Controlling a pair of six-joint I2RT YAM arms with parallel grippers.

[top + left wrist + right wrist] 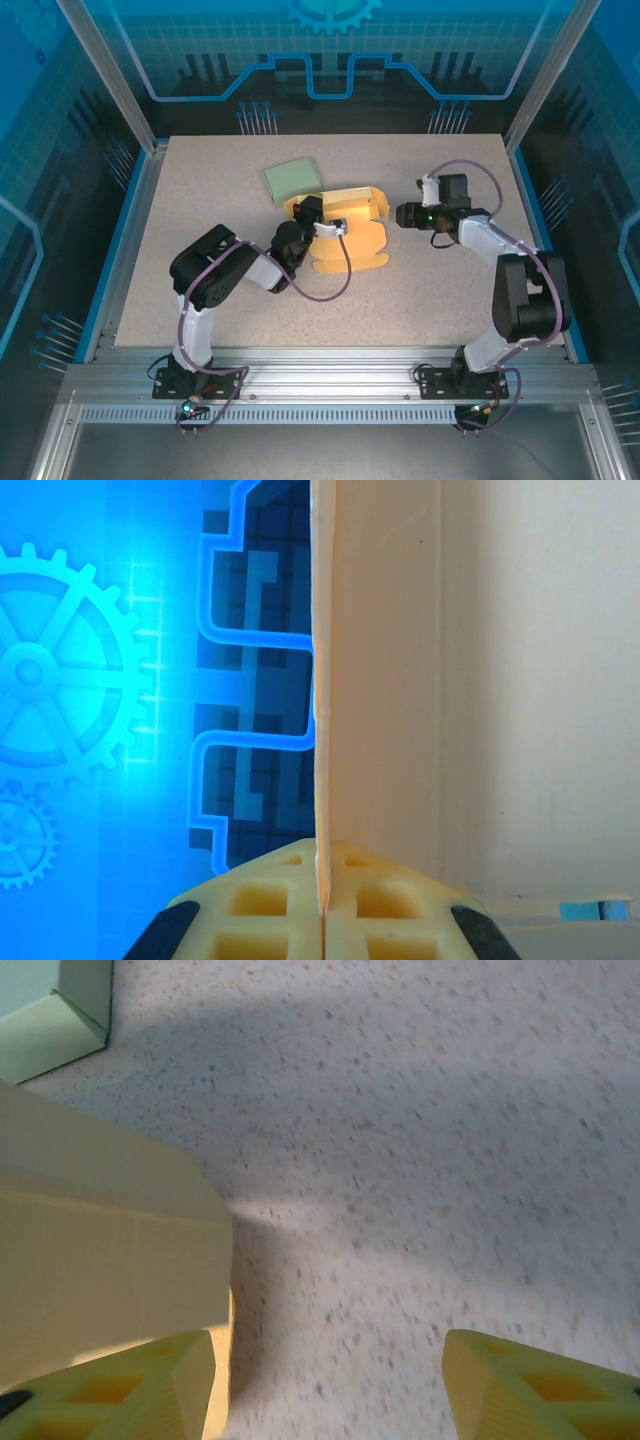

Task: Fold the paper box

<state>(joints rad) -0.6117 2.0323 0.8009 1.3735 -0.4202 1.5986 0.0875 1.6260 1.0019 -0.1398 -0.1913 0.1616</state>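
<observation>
The yellow paper box (352, 232) lies partly folded near the table's middle, some walls raised and a flap flat toward me. My left gripper (322, 217) reaches over its left side and is shut on a thin upright wall. In the left wrist view that wall (385, 680) runs edge-on up from between my closed fingers (270, 900), left gripper (323, 905). My right gripper (404, 214) hovers just right of the box, open with nothing between its fingers. In the right wrist view the box's side (100, 1250) sits by the left finger (120, 1390), right gripper (325, 1390).
A green folded box (293, 180) rests behind and left of the yellow one, seen as a corner (50, 1020) in the right wrist view. Speckled tabletop (440, 300) stretches to the right and front. Frame posts and blue walls surround the table.
</observation>
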